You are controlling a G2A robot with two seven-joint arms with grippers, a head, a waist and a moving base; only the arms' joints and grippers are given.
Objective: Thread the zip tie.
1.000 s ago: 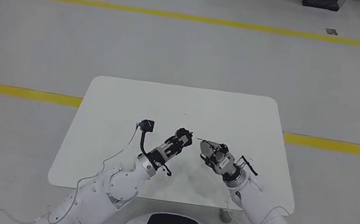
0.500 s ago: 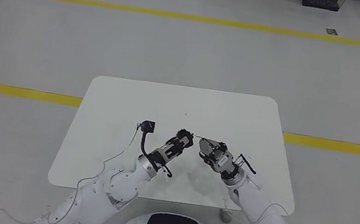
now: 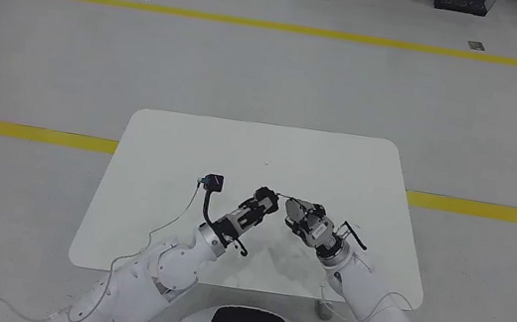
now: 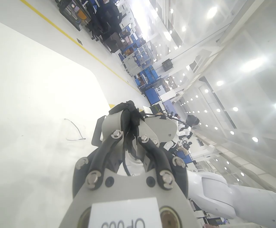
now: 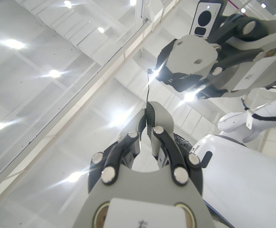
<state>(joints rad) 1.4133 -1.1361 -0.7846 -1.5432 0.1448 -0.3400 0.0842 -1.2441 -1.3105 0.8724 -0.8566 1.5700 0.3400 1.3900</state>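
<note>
The right claw (image 5: 146,112) pinches the black zip tie (image 5: 148,86) tight, its head just beside the closed left claw (image 4: 130,109).

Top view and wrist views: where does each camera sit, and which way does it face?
Top view: overhead, looking down at the table; left pincer and right pincer show.
Left wrist view: behind left pincer, facing across table into hall.
Right wrist view: behind right pincer, facing the ceiling.
Both wrist views show the left pincer.
</note>
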